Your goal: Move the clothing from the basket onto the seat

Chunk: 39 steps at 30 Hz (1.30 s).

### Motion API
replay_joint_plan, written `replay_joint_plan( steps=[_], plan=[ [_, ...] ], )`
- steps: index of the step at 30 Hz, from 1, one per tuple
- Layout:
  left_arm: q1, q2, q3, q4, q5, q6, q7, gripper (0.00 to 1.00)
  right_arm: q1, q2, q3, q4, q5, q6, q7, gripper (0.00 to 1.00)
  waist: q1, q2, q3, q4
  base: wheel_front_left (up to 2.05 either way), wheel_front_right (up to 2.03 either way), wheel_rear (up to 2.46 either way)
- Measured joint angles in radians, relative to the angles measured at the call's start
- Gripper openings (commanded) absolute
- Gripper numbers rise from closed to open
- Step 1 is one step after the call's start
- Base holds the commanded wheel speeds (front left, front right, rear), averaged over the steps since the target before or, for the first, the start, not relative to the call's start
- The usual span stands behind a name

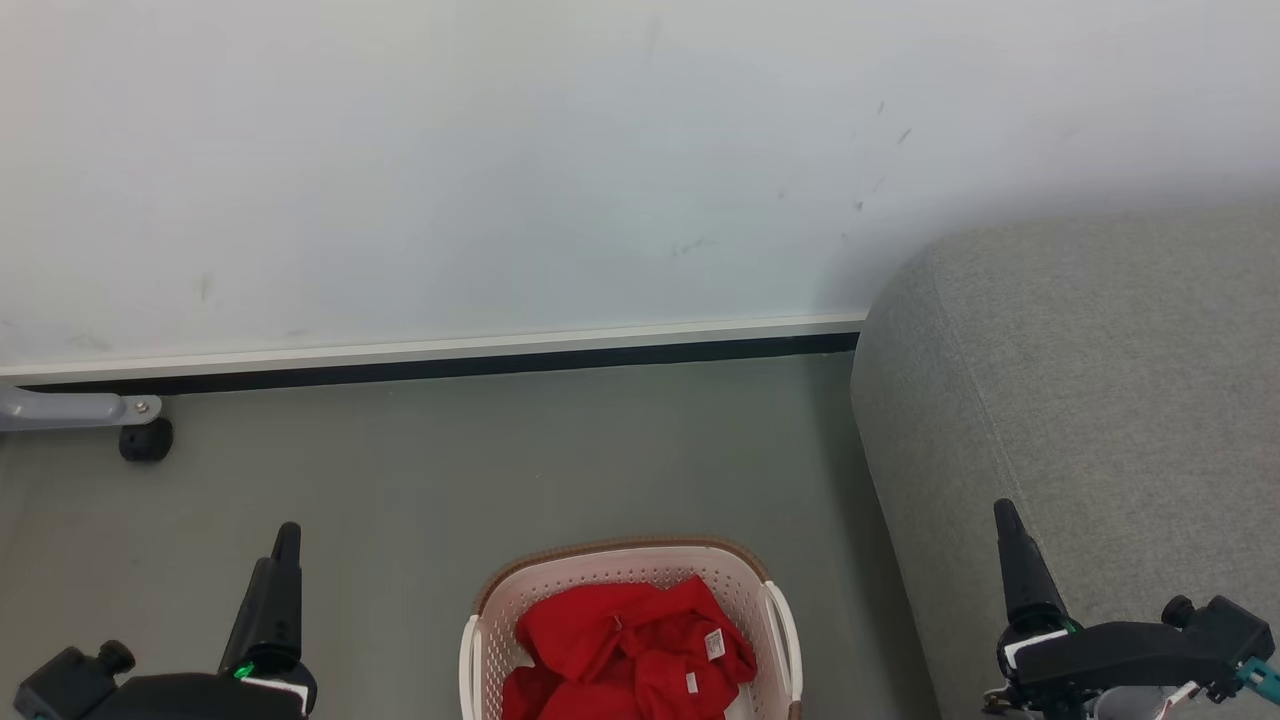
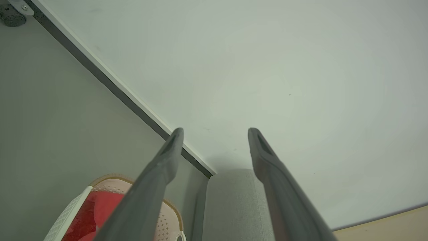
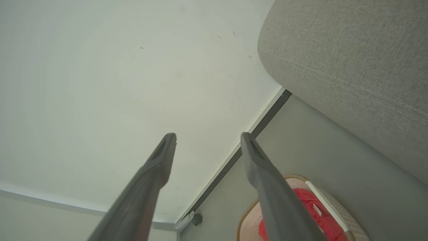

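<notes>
My left gripper (image 2: 215, 131) and right gripper (image 3: 208, 135) both stand wide, empty. Clothes (image 1: 625, 645) lie in the basket (image 1: 620, 568) at six o'clock, seat (image 1: 1080, 380) at three. I'd dip straight onto the top fold and pinch deep.
</notes>
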<state>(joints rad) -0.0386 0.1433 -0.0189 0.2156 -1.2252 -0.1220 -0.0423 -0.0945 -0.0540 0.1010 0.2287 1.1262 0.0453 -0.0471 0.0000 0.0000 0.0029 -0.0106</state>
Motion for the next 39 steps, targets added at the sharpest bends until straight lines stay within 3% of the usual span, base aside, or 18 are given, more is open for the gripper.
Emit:
replay_joint_plan(
  steps=[14, 39],
  plan=[
    [-0.001, 0.042, -0.046, -0.008, 0.200, 0.021, -0.054, 1.00, -0.018, -0.028, 0.080, -0.007, -0.242, -0.055, -0.051, 1.00, 0.0000, 0.0000, 0.000, -0.005, 0.00, 0.00, 0.00],
    [-0.011, 0.081, -0.086, -0.030, 0.498, 0.036, -0.144, 1.00, -0.037, -0.040, 0.172, -0.046, -0.587, -0.117, -0.134, 1.00, 0.0000, 0.0000, -0.003, -0.007, 0.00, 0.00, 0.00]
  ],
)
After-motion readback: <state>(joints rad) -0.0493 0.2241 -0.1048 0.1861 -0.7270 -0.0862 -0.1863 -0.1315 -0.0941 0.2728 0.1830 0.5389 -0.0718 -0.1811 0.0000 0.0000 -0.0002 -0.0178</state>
